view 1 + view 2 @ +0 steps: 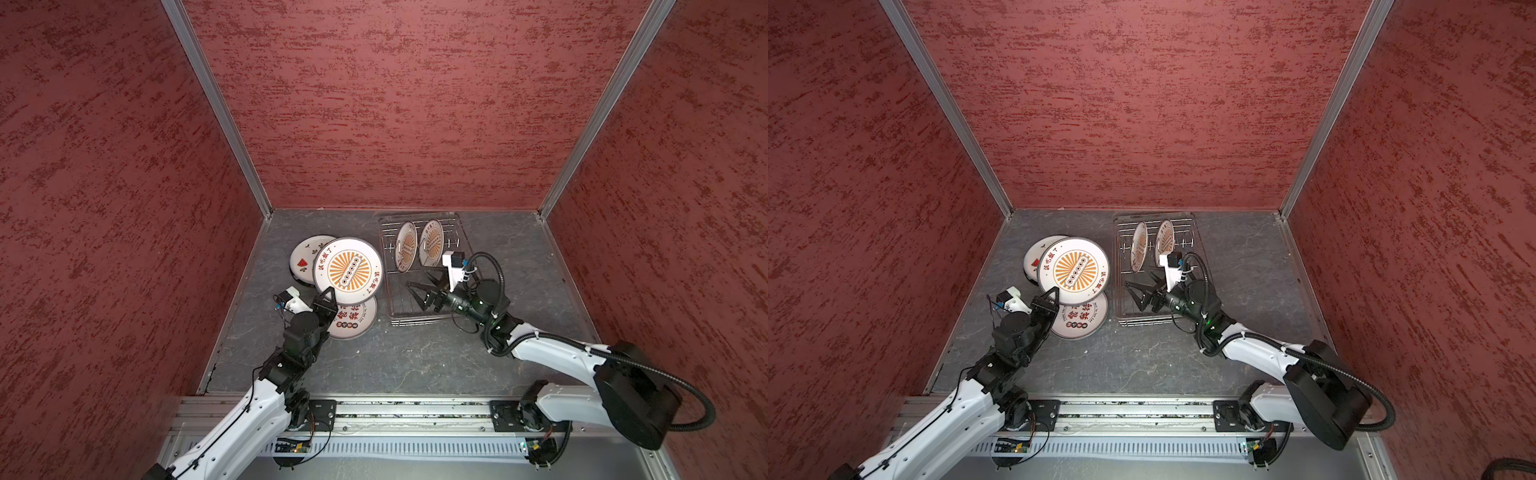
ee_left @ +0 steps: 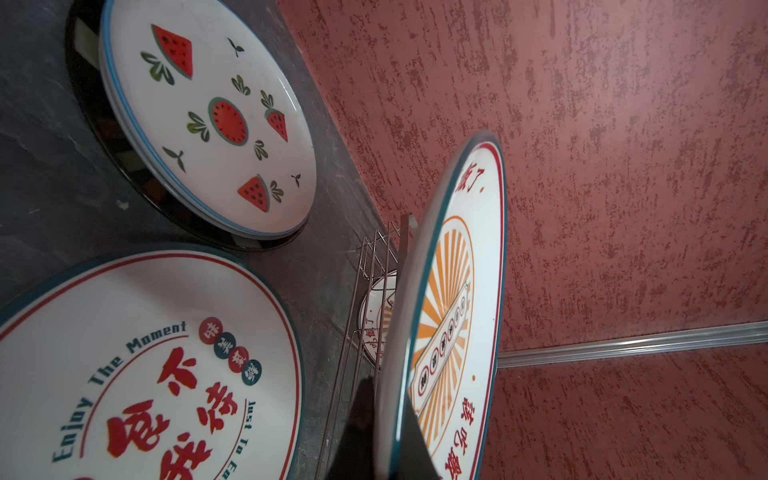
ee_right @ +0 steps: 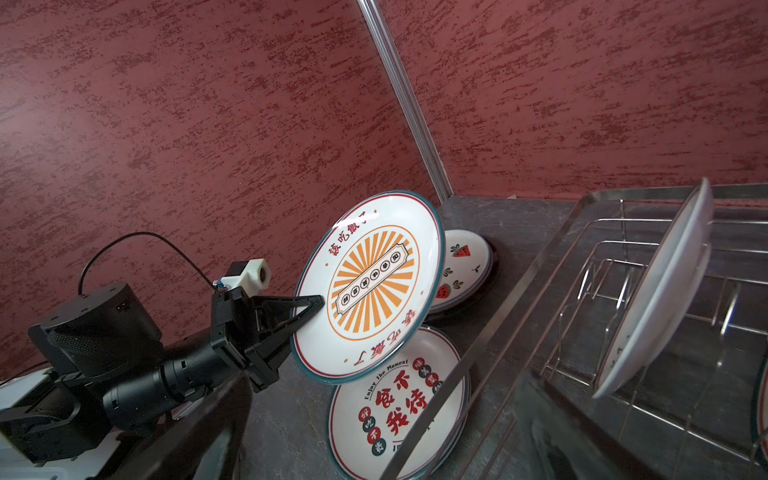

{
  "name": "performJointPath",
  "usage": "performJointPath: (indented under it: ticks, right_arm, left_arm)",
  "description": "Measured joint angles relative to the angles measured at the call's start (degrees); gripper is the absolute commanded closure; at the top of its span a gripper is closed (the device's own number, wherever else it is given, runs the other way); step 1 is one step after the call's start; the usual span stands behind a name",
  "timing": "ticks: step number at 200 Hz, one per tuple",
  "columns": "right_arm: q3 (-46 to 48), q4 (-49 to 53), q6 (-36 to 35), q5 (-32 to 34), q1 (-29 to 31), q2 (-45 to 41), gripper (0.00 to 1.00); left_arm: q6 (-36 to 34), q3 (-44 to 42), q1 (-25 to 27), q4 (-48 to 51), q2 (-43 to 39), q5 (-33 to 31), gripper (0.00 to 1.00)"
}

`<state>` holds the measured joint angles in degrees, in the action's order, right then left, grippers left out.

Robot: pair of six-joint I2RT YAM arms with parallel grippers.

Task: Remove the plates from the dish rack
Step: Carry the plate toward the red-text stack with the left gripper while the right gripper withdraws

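Two racked plates (image 1: 406,246), left fingers (image 1: 329,297) clamp sunburst plate (image 1: 348,270) over stack (image 1: 357,322), right fingers (image 1: 411,286) apart

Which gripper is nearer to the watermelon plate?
Left. The left gripper, shut on the sunburst plate, sits close to the watermelon plate; the open right gripper hovers over the dish rack, farther off.

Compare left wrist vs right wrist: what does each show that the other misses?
Left wrist only: the full face of the watermelon plate. Right wrist only: the left gripper from outside, pinching the rim of the sunburst plate; the grid floor of the dish rack. Both: sunburst plate tilted off the table, Enjoy The Moment plate flat beneath it, a racked plate standing on edge.
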<state>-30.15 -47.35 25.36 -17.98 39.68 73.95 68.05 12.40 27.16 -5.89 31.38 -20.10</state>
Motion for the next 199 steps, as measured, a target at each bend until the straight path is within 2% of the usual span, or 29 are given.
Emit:
performJointPath:
  ticks: [42, 111, 158, 199]
  right_arm:
    - [-6.6, 4.28, -2.43, -0.74, 1.68, 5.86, 0.01]
    - [-15.63, 13.14, -5.88, 4.15, 6.19, 12.39, 0.01]
    - [-19.63, 17.79, -7.34, 1.84, 6.62, 15.96, 0.1]
    - [-24.06, 22.03, -9.88, 0.09, 6.62, 18.51, 0.06]
  left_arm:
    - [4.13, 0.0, -0.87, 6.36, 0.0, -0.72, 1.0]
    - [12.46, 0.13, -0.46, 17.59, -0.83, -2.97, 1.0]
    - [16.37, 0.11, 0.24, 20.94, -4.42, -2.6, 1.0]
    - [20.06, 0.13, 0.31, 24.09, -3.89, 0.7, 1.0]
